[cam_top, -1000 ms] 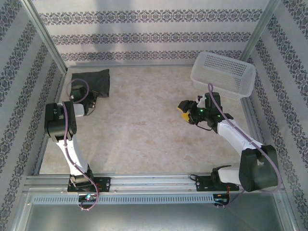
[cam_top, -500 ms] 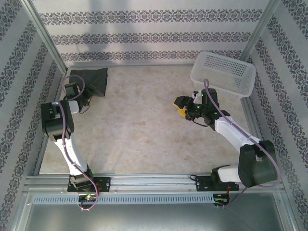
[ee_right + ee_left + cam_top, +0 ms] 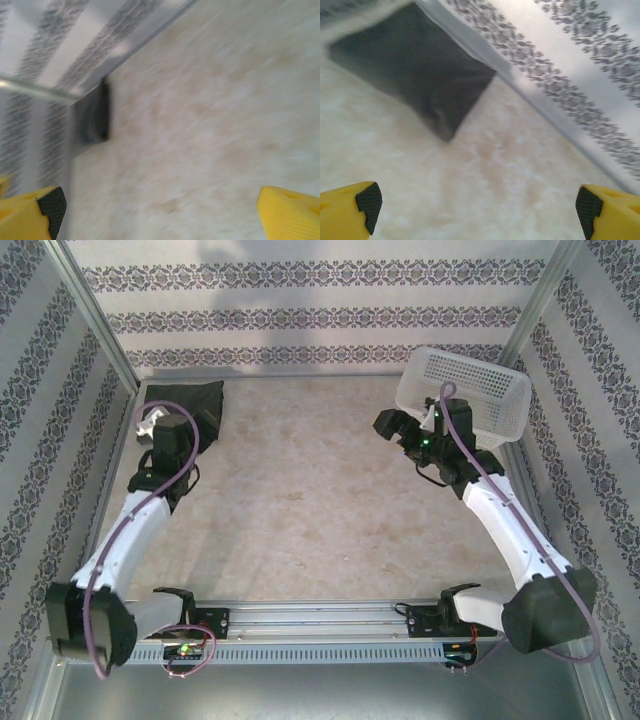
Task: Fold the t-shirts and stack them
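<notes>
A white mesh basket (image 3: 465,390) sits at the beige table's (image 3: 300,510) far right corner, beside patterned walls (image 3: 300,300).

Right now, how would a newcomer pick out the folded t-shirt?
Start at the pale marbled table and go to its far left corner. The t-shirt lies there, folded flat. It is dark and soft, unlike the white mesh basket at the far right.
</notes>
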Tool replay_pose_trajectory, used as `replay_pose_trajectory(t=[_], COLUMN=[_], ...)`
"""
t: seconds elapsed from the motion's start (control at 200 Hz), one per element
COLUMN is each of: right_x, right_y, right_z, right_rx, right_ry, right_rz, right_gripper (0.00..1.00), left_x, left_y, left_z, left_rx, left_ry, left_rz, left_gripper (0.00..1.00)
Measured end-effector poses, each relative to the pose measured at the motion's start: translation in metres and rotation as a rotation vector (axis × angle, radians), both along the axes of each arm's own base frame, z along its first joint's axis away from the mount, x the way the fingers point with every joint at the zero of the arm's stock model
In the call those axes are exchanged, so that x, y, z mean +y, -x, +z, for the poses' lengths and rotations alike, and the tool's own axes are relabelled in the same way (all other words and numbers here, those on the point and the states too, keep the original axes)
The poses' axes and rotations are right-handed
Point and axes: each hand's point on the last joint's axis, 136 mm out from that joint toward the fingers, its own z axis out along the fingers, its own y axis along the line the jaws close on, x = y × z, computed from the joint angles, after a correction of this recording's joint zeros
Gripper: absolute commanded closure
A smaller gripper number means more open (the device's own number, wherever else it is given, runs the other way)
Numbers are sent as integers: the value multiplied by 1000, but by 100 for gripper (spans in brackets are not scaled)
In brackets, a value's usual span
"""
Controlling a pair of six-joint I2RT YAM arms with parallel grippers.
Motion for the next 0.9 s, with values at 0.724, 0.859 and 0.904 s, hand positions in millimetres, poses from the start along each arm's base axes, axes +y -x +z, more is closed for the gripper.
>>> replay_pose_trajectory(t=[0.724, 0.859, 0.904], right_x=[-128, -121, -122], right_y=[-9, -26, -32], right_z=[-176, -169, -161], right_rx=[-42, -125, -176], right_ry=[888, 892, 871], right_rz=[-183, -138, -150], right_gripper=[2, 2, 2], left_x=[42, 49, 44], left_y=[11, -12, -14], left_z=[-170, -165, -159], left_rx=[272, 185, 119], left_ry=[-540, -506, -507], left_rz=[-185, -189, -209], left_gripper=[0, 0, 0])
